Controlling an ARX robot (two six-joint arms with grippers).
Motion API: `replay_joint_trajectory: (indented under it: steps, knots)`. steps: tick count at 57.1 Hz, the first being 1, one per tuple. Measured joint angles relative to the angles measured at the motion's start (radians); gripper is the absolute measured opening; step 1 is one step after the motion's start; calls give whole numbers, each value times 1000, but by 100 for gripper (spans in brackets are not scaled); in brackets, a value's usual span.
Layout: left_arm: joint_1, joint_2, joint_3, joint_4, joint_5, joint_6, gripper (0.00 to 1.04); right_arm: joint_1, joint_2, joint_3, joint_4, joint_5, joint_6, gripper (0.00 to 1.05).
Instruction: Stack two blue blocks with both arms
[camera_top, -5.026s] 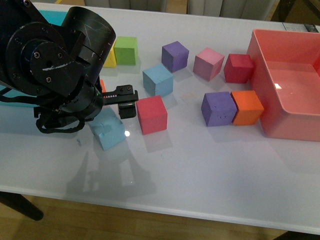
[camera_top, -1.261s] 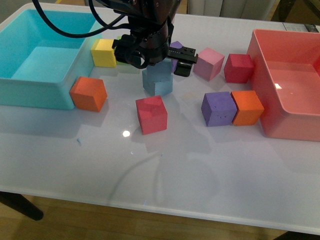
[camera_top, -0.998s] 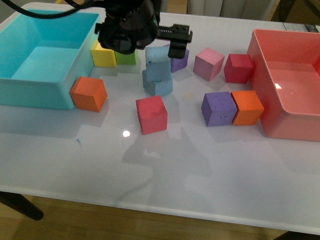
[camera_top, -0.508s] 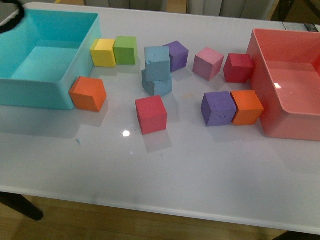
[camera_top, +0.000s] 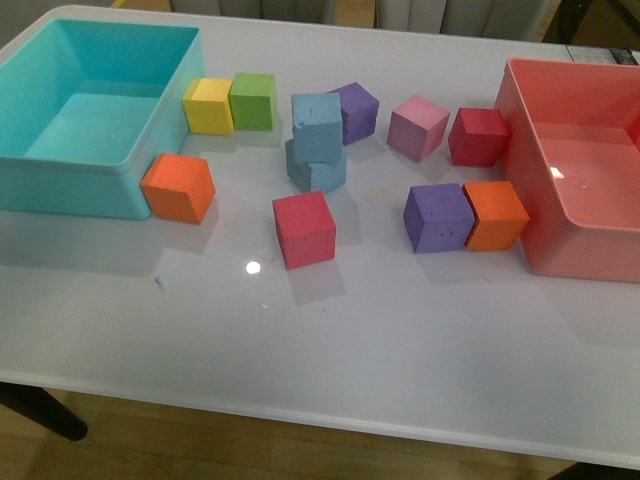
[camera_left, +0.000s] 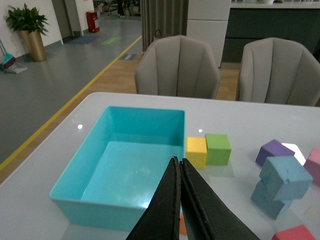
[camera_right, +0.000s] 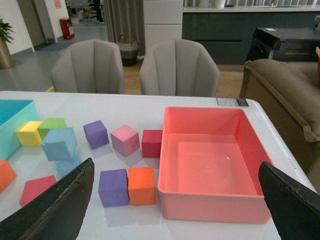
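- Blue foam on blue foam: the upper blue block (camera_top: 318, 113) sits on the lower blue block (camera_top: 316, 167), twisted a little out of line with it, in the upper middle of the front view.
- Just right of the stack is a purple cube (camera_top: 354, 110); a yellow cube (camera_top: 209, 105) and a green cube (camera_top: 253, 100) touch each other to its left, beside the teal bin (camera_top: 150, 120).
- A red cube (camera_top: 304, 228) lies below the stack, apart from it.
- The pink bin (camera_top: 520, 150) fills the right edge.
- Neither arm appears in the front view.
- The left gripper (camera_left: 179, 200) has its fingers pressed together, holding nothing, above the teal bin's near wall.
- The right gripper (camera_right: 175, 200) is spread wide, its fingers at the lower corners of its view, empty.
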Motion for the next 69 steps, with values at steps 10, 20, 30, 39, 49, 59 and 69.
replay_joint_trajectory:
  steps: [10,20,30,39,49,59,69]
  knots:
    - [32,-139,-83,-60,35,0,2,0,0,0,0,0,0,96]
    - [80,-286,-139,-154,105,1,2,0,0,0,0,0,0,96]
    - [130,-435,-175,-265,130,2,2,0,0,0,0,0,0,96]
    - [130,-565,-196,-372,132,2,2,0,0,0,0,0,0,96]
    - [130,-700,-208,-491,132,3,2,0,0,0,0,0,0,96]
    - [130,-822,-209,-600,132,3,2,0,0,0,0,0,0,96]
    - [130,-935,-209,-706,132,3,2,0,0,0,0,0,0,96]
